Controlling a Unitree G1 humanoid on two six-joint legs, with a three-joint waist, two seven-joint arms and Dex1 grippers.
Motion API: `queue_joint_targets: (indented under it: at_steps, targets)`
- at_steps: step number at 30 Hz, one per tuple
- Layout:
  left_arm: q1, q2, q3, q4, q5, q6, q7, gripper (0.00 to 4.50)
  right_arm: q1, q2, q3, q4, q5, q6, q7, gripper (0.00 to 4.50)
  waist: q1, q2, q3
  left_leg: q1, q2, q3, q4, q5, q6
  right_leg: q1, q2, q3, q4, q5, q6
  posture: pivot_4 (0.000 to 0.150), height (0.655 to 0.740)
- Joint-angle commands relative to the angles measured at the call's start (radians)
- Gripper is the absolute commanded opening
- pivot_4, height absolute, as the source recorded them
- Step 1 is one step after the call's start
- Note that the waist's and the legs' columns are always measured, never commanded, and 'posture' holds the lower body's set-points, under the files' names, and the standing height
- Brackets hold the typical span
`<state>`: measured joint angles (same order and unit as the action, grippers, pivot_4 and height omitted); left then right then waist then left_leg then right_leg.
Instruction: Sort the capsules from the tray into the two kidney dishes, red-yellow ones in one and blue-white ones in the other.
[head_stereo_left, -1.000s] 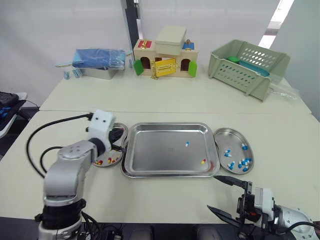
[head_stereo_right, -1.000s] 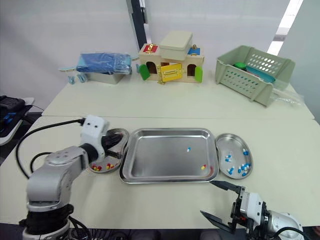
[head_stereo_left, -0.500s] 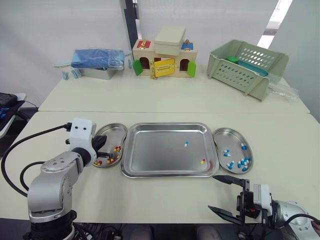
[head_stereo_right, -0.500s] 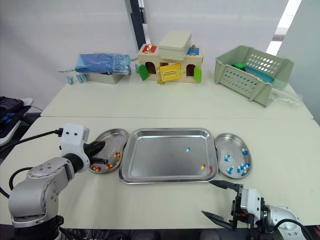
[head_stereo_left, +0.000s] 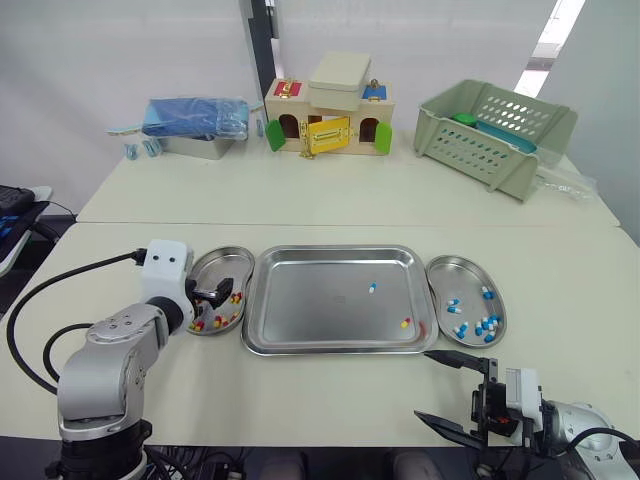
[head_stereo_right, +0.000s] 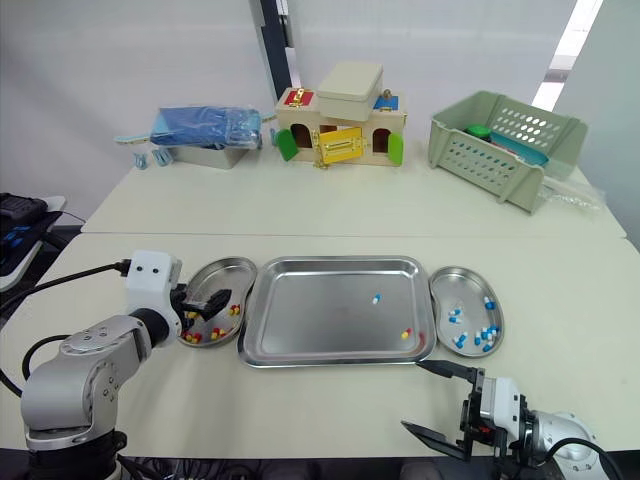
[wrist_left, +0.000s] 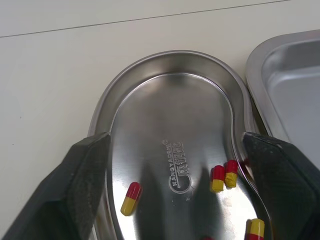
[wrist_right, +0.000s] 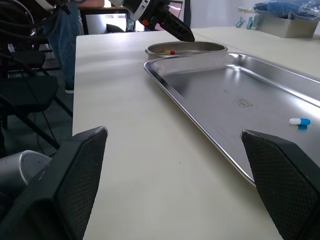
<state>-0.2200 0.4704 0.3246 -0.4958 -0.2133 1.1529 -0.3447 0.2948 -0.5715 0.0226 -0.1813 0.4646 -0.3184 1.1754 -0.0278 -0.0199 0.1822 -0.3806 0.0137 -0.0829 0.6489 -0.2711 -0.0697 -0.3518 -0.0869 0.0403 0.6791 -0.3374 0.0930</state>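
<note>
My left gripper (head_stereo_left: 212, 300) hangs open over the left kidney dish (head_stereo_left: 218, 264), its fingers (wrist_left: 82, 175) spread wide with nothing between them. Several red-yellow capsules (wrist_left: 131, 197) lie in that dish. The steel tray (head_stereo_left: 320, 310) in the middle holds one blue-white capsule (head_stereo_left: 372, 288) and one red-yellow capsule (head_stereo_left: 406, 322). The right kidney dish (head_stereo_left: 450, 272) holds several blue-white capsules (head_stereo_left: 482, 325). My right gripper (head_stereo_left: 426, 386) stands open and empty near the table's front edge, in front of the tray's right corner.
At the back of the table stand a toy house (head_stereo_left: 330, 115), a green basket (head_stereo_left: 495, 130) and a blue packet on a metal box (head_stereo_left: 195, 118). A black cable (head_stereo_left: 60, 285) loops from my left arm.
My left gripper was shut and now stands open over the left dish, having edged right from half a second ago. The right gripper has stayed put.
</note>
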Motion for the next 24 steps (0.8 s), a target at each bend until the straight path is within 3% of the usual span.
queue_joint_targets:
  at_steps: [1,14,18,24]
  targets:
    - [0.001,0.025,0.006,-0.009,-0.010,-0.017,0.001,4.48,0.007,0.004,-0.018,-0.003,0.017,-0.016,0.004,4.50,0.000,0.000,0.000,0.000,0.000,0.000,0.000,0.000,0.000,0.000,0.000,0.000,0.000,0.000,0.000,0.150,0.7400]
    - [0.019,0.068,0.026,0.002,-0.042,-0.050,-0.016,4.48,0.006,-0.001,-0.035,-0.026,0.029,-0.002,-0.016,4.50,0.000,0.000,0.000,0.000,0.000,0.000,0.000,0.000,0.000,0.000,0.000,0.000,0.000,0.000,0.000,0.150,0.7400]
    - [0.036,0.134,0.094,-0.001,-0.106,-0.076,-0.099,4.48,-0.002,-0.031,-0.086,-0.077,0.067,0.044,-0.042,4.50,-0.001,0.000,0.000,0.000,0.000,0.000,0.000,0.000,0.000,0.000,0.000,0.000,0.000,0.000,0.000,0.150,0.7400]
    - [0.141,0.281,0.272,0.040,-0.249,-0.229,-0.367,4.48,-0.041,-0.158,-0.227,-0.200,0.183,0.262,-0.119,4.50,-0.004,0.000,0.000,0.000,0.000,0.001,-0.002,0.000,0.000,-0.001,0.000,0.001,0.000,0.000,0.000,0.150,0.7400]
